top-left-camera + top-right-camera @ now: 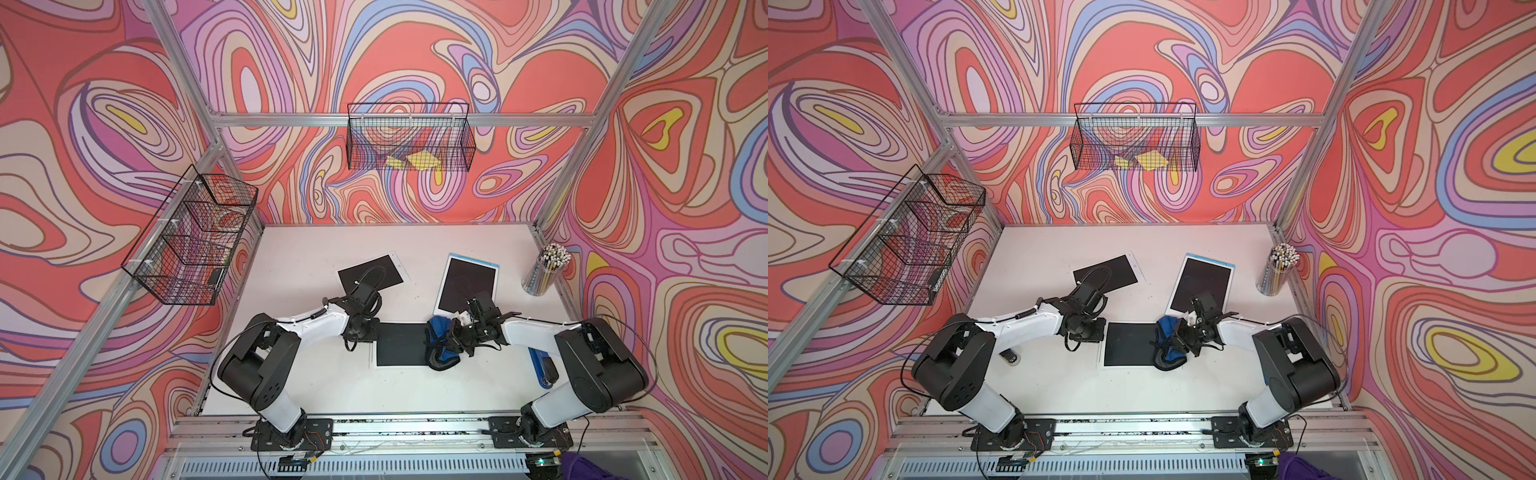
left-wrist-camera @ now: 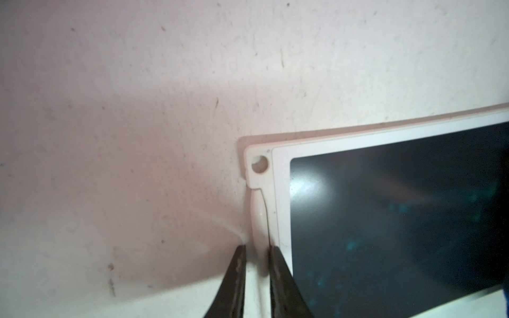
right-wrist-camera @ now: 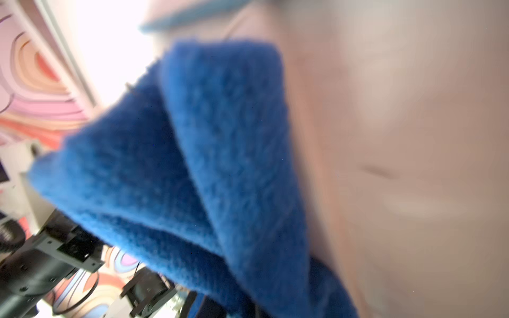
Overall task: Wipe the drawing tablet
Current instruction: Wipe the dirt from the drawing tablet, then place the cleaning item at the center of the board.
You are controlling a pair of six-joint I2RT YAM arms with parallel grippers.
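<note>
Pinching the white left rim of the drawing tablet [image 1: 401, 344] with the left gripper [image 2: 257, 275], jaws drawn narrow, one finger [image 2: 237, 280] on either side of that rim. Clamped fully on a bunched blue cloth [image 1: 442, 343] with the right gripper [image 1: 457, 334], pressed over the tablet's right end. Lying flat near the middle of the table [image 1: 316, 386], between both grippers, with a far-left tablet [image 1: 370, 272] and a far-right tablet [image 1: 467, 286] beyond.
</note>
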